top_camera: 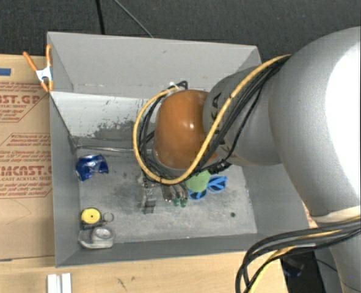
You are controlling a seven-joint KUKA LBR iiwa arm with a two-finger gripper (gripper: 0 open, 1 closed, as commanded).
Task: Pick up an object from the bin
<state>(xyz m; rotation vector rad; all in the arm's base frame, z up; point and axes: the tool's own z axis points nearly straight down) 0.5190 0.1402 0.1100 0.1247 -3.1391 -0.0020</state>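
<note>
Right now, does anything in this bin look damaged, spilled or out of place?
Nothing looks spilled. The blue object by the bin's left wall looks crumpled; the wall behind is scuffed. A green piece and a blue piece lie partly under the arm.

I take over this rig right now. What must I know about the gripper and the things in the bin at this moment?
Gripper: low over the middle of the bin, below the arm's orange cover; no thing is seen held.
Things: green piece and blue piece close beside it on the view's right; blue crumpled thing at the left; yellow round thing and grey metal piece in the front left corner.
Done: nothing picked yet.
Left: grasp one thing and lift it out.
</note>
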